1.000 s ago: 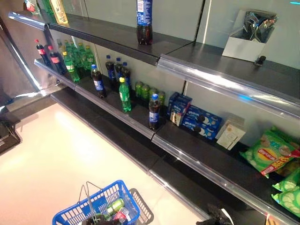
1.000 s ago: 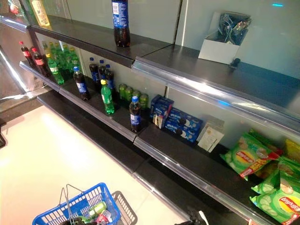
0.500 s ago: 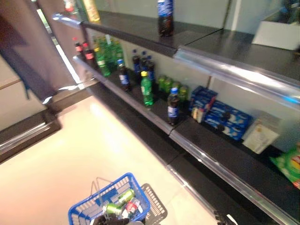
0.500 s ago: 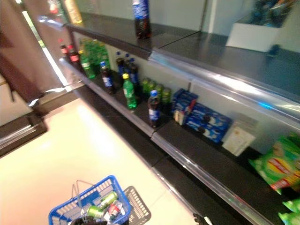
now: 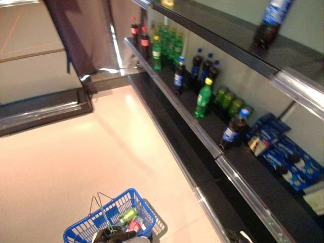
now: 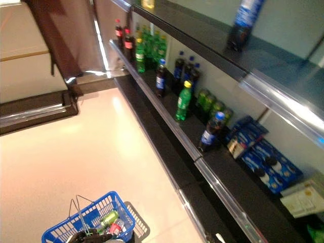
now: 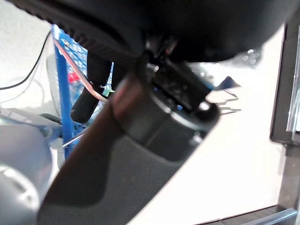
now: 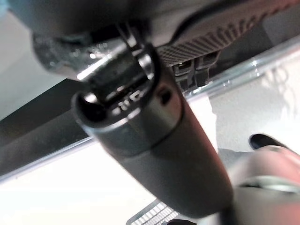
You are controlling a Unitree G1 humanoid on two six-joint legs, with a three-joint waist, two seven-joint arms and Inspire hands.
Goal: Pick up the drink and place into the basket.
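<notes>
Below, basket in left robot hand.

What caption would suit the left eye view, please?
Blue basket holding cans, carried by the left hand beside shelves of drink bottles.

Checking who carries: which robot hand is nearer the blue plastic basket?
Left. The left robot hand is at the blue plastic basket, gripping its wire handles; the right robot hand hangs off to the right, by the shelf base.

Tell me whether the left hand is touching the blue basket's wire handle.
Touching. The left wrist view shows the left hand's dark fingers curled round the wire handle, with the blue basket hanging below.
</notes>
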